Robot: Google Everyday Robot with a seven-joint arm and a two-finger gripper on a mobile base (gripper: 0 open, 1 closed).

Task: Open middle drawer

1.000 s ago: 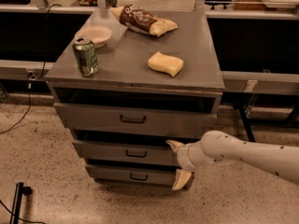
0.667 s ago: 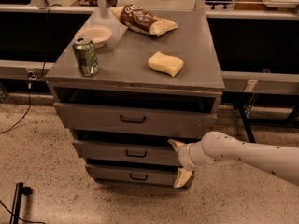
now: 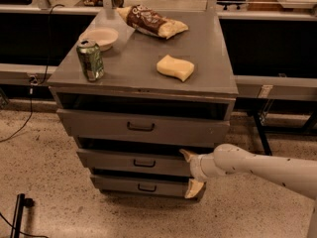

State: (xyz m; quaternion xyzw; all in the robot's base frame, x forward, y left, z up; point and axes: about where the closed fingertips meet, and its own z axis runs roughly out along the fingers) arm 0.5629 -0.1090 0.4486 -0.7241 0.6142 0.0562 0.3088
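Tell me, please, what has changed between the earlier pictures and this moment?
Only the arm has shifted, slightly lower. The gripper, fingers spread, is at the right end of the middle drawer front as before; the drawer has not moved. The can, bowl, sponge and snack bag lie where they were on the cabinet top.

The arm [image 3: 257, 167] reaches in from the right, gripper [image 3: 189, 172] low near centre, jaws spread wide vertically.
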